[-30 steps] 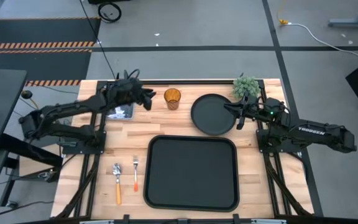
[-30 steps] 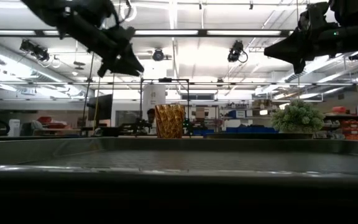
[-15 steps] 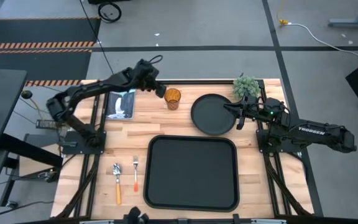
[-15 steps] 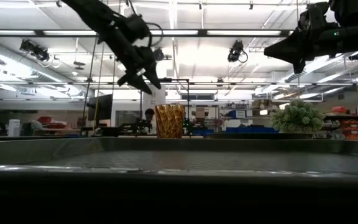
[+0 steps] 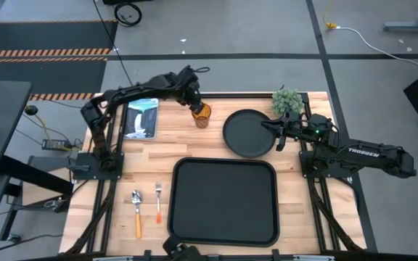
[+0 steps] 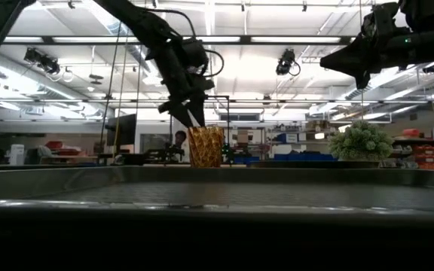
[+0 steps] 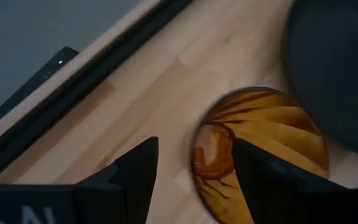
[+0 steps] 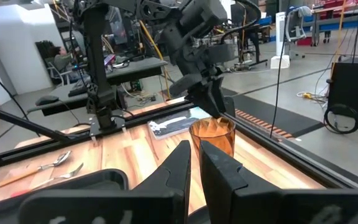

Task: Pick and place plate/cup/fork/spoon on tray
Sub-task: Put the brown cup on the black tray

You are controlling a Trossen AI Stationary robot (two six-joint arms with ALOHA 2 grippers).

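Note:
The amber cup (image 5: 202, 115) stands upright on the wooden table at the far middle. My left gripper (image 5: 196, 106) is open at the cup's rim. In the left wrist view, one finger (image 7: 138, 171) is outside the cup's left wall and the other (image 7: 260, 174) is over its inside. I see no touch. The black plate (image 5: 249, 133) lies flat to the cup's right. My right gripper (image 5: 276, 135) hovers shut and empty above the plate's right rim. The tray (image 5: 176, 203) lies at the near middle. The fork (image 5: 158, 203) and the spoon (image 5: 137, 214) lie to its left.
A small potted plant (image 5: 287, 101) stands at the far right, just behind my right gripper. A flat booklet or tablet (image 5: 140, 119) lies at the far left under my left arm. Bare wood lies between the cup and the tray.
My left gripper has gone toward the table's right edge and down, from well left of the cup and high above it to the cup's rim. It has stayed open. The cup has not moved.

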